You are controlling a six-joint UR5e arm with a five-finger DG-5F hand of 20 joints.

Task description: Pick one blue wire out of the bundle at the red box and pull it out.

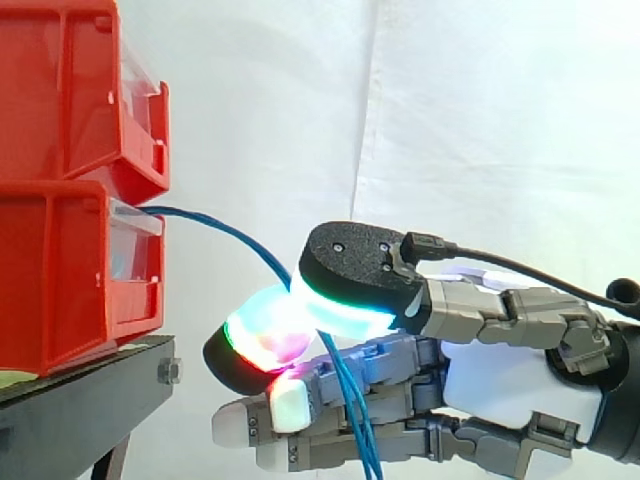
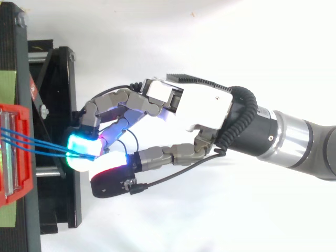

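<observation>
Two red boxes are stacked at the left; the lower red box [image 1: 60, 280] [image 2: 16, 152] has blue wires coming out of its front. The blue wires [image 1: 230, 232] [image 2: 42, 144] run from the box across the gap to my hand [image 1: 510, 380] [image 2: 199, 105]. The hand reaches in from the right, just in front of the box. Its glowing fingertips [image 1: 345, 270] [image 2: 84, 144] are curled together and pinch blue wire between thumb and fingers. In the top view up to three strands converge at the pinch; I cannot tell how many are held. Below the pinch, blue wire [image 1: 355, 420] hangs down past the fingers.
The upper red box [image 1: 70, 90] sits on top of the lower one. Both rest on a black stand [image 1: 80, 400] [image 2: 58, 105], whose edge lies under the fingertips. A white curtain hangs behind.
</observation>
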